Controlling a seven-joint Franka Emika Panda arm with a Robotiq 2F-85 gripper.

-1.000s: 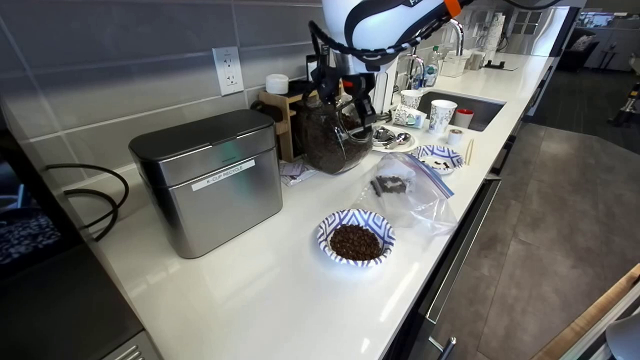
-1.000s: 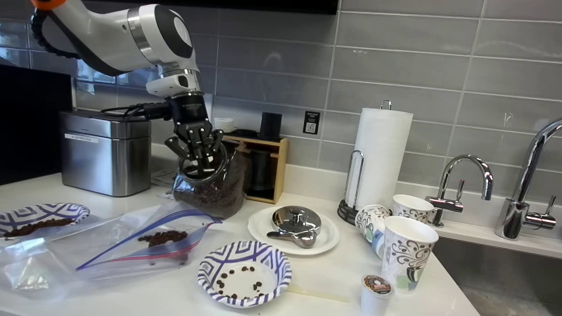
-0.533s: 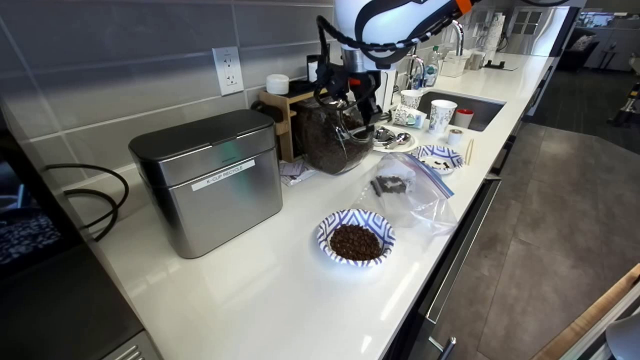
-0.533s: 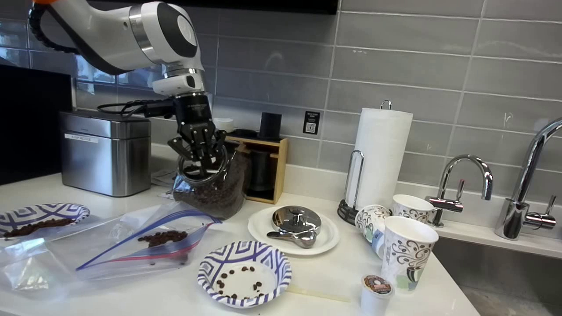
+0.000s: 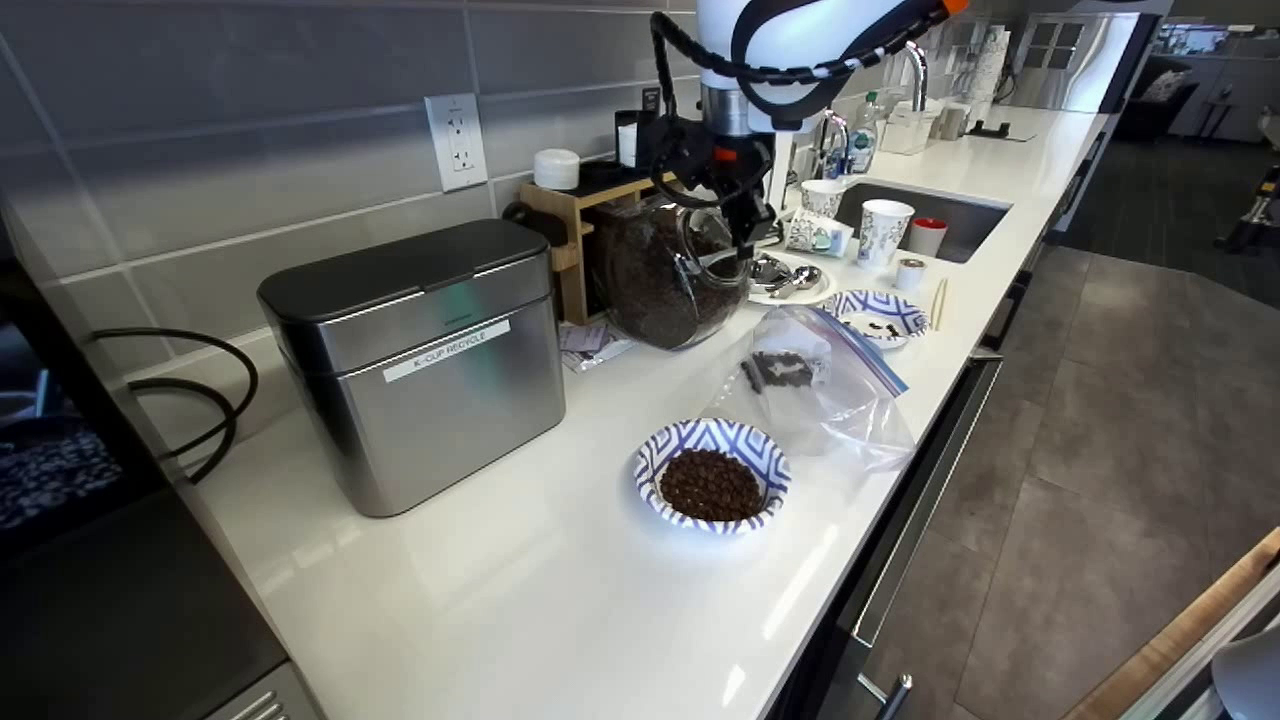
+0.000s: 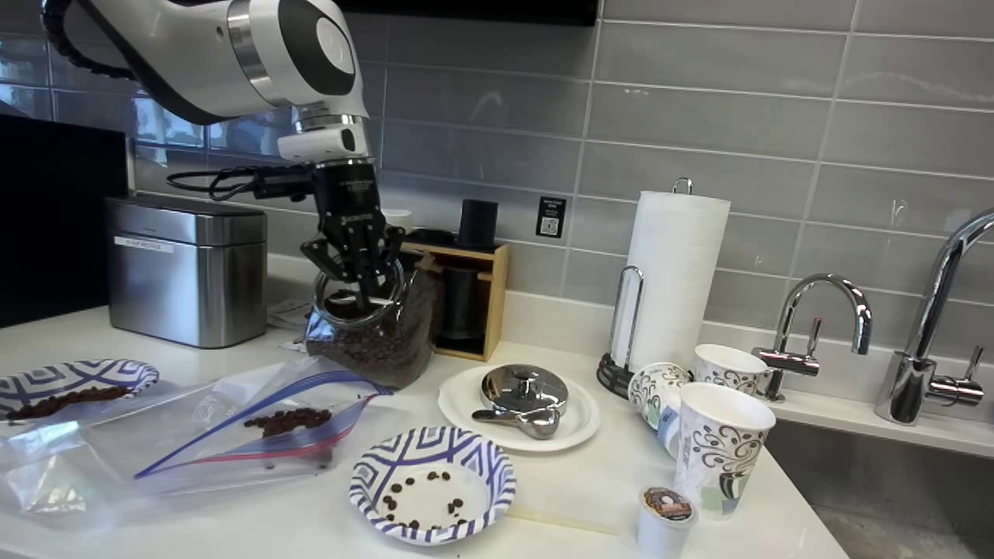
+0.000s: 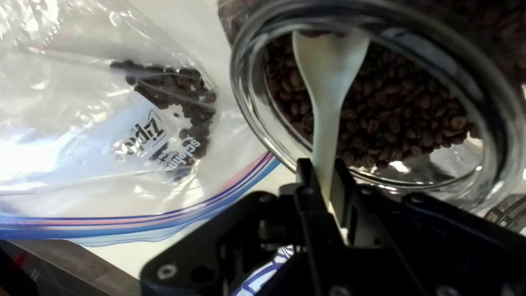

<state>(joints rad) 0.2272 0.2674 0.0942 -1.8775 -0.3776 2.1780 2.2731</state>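
Observation:
In the wrist view my gripper [image 7: 321, 166] is shut on the narrow handle of a pale plastic spoon [image 7: 328, 78]. The spoon reaches through the mouth of a tilted glass jar [image 7: 246, 78] holding dark coffee beans [image 7: 390, 109]. Some beans show at the spoon's far end; whether it carries any cannot be told. In both exterior views the gripper [image 6: 363, 291] points down at the open mouth of the jar [image 5: 650, 290]. A clear zip bag [image 6: 233, 435] with some beans lies in front of the jar. Nearby stands a patterned bowl [image 5: 765, 455] of beans.
A second patterned bowl [image 6: 497, 485] has scattered beans. A white plate [image 6: 582, 423] bears a metal lid and scoop. Paper cups [image 6: 722, 442], a coffee pod [image 6: 664, 524] and a towel roll [image 6: 672, 279] stand nearby. Behind are a steel bin [image 5: 450, 370] and wooden rack [image 6: 497, 303].
The arm and gripper have shifted a little to the right in both exterior views, the gripper staying at the jar's mouth. Jar, bag and bowls have stayed put.

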